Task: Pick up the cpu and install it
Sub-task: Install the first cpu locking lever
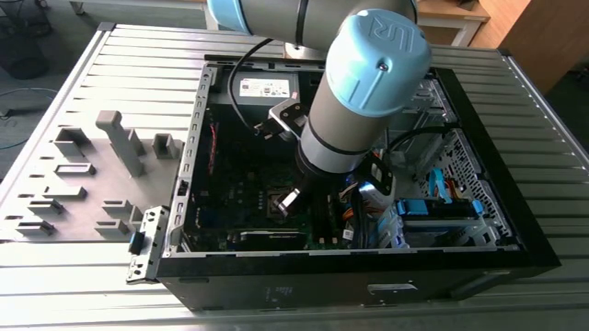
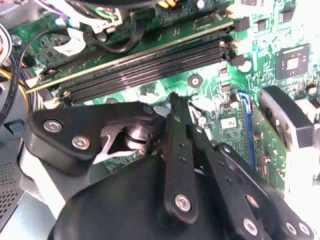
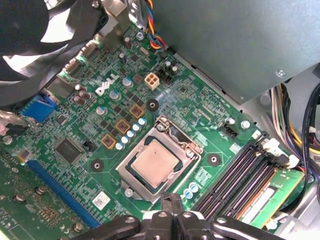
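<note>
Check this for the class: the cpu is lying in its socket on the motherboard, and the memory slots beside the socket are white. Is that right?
One detail is wrong. The cpu does lie in its socket, but the memory slots beside it are black, not white, as the first wrist view shows.

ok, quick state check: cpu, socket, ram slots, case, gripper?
cpu: seated flat in the socket, metal top exposed.
socket: frame sits around the cpu; latch state can't be judged.
ram slots: one stick fitted, the black slots beside it empty.
computer case: lying on its side, panel off, motherboard exposed.
gripper: just above the board beside the socket, holding nothing visible.
</note>
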Robot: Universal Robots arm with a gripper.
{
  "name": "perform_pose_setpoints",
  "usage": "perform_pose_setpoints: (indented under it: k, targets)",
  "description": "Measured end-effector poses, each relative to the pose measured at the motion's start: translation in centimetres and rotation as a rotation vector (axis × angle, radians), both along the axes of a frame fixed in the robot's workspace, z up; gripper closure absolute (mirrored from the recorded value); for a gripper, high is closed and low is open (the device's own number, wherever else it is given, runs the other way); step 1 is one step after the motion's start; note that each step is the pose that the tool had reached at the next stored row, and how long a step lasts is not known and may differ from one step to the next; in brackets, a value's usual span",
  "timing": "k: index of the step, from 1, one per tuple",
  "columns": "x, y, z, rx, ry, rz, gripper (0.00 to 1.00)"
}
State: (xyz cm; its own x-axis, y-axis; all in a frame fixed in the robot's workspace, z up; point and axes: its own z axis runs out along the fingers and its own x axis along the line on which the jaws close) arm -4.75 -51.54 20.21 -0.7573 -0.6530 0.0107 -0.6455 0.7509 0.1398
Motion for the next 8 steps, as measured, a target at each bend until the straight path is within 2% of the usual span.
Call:
perform_pose_setpoints:
  k: [8]
  targets:
    - [-0.06, 0.1, 0.0, -0.0001, 0.0, 0.004, 0.89]
